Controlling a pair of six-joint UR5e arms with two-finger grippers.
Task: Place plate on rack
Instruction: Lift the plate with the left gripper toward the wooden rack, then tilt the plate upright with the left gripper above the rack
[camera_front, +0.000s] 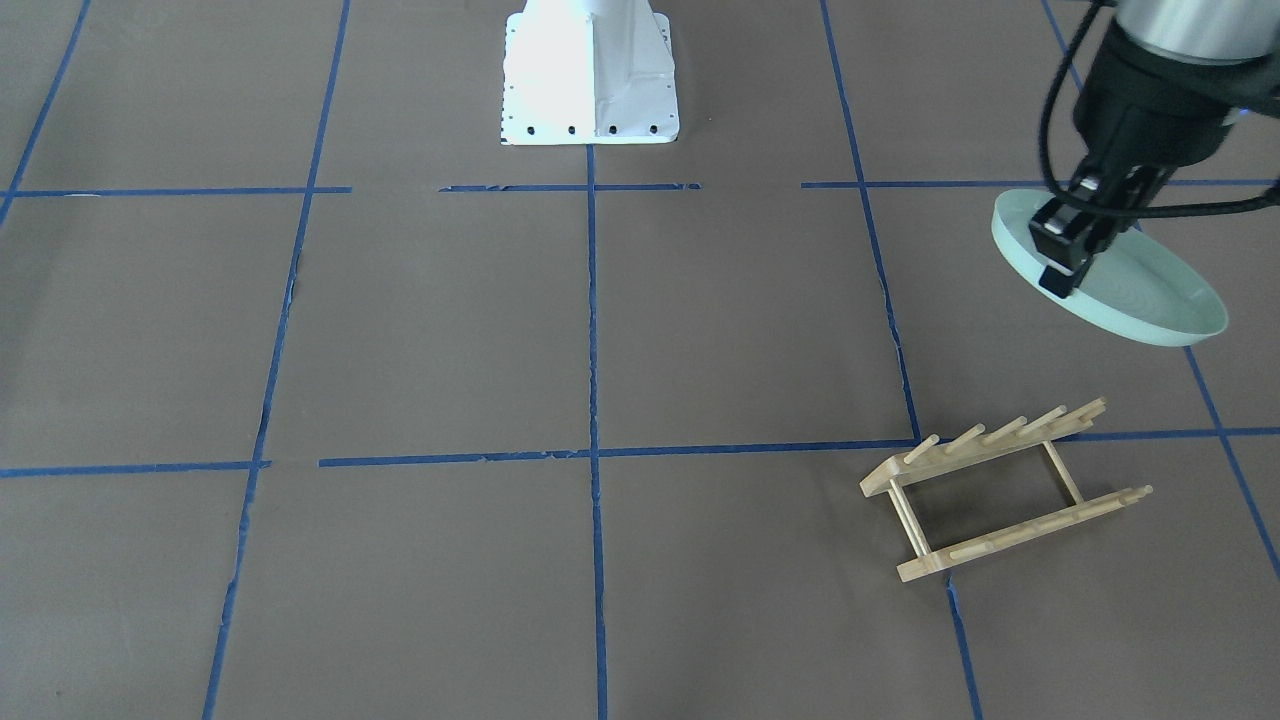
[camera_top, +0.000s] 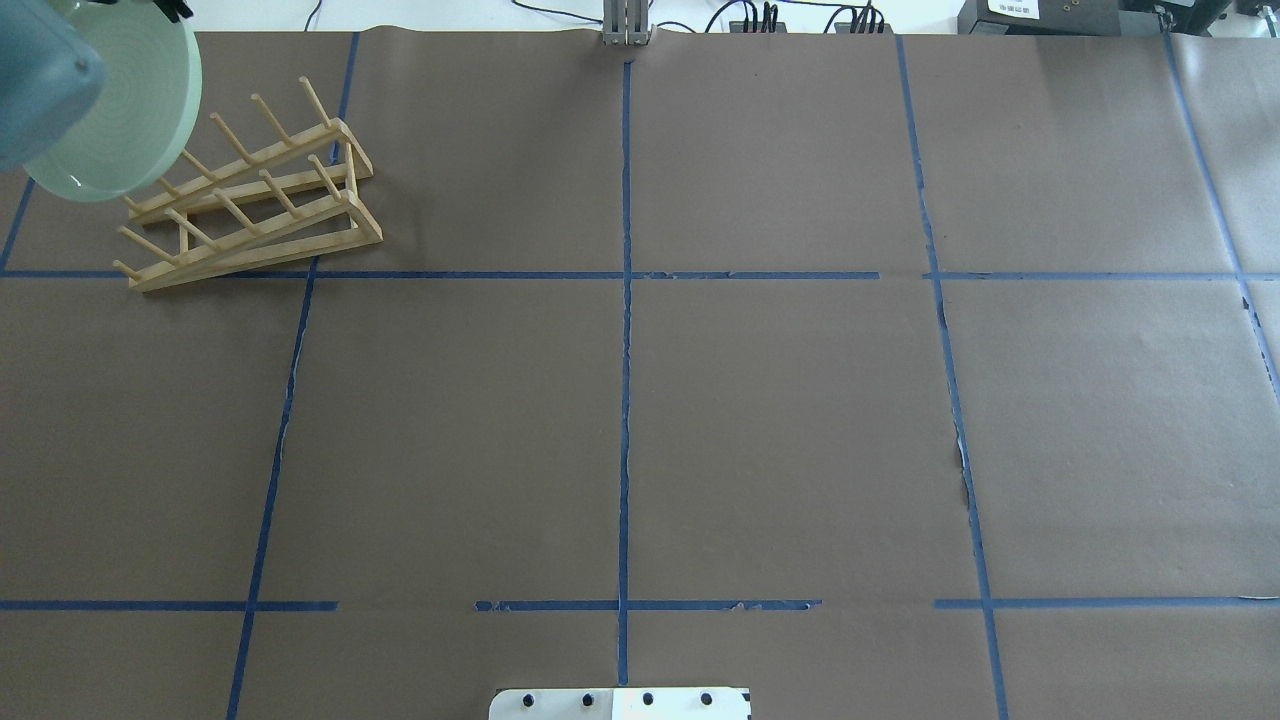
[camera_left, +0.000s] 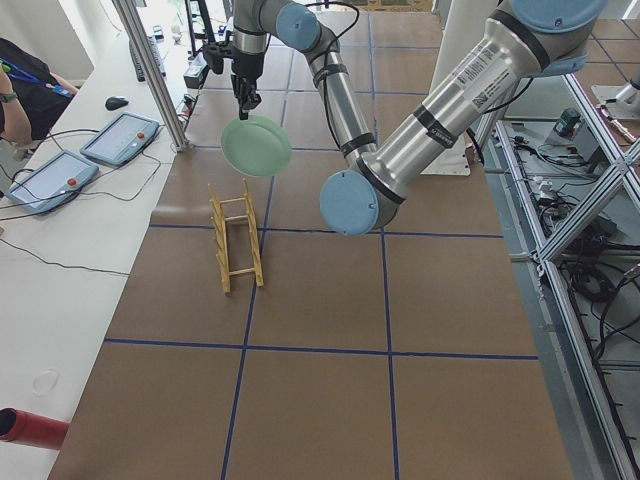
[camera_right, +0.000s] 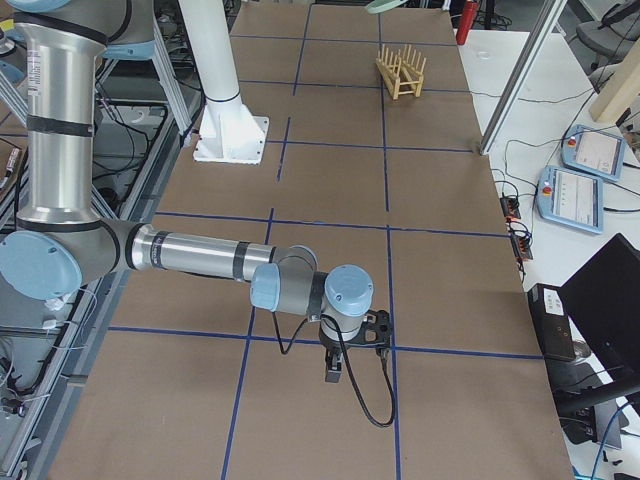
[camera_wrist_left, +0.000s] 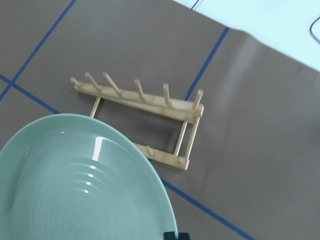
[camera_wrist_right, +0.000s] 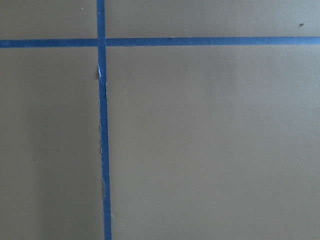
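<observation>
The table (camera_front: 700, 330), covered with brown paper and blue tape lines, carried the rack (camera_front: 1000, 490) on the robot's left side, its pegs upright so that a plate could stand between them. The plate (camera_front: 1150, 290) hung in the air near the rack but apart from it, tilted, probably to enter a slot edge-first. It was pale mint green and glossy, with faint rings inside. The left gripper (camera_front: 1070, 262) had its fingers closed on the plate's rim. The right gripper (camera_right: 335, 372) was far away; whether it was open, I cannot tell.
</observation>
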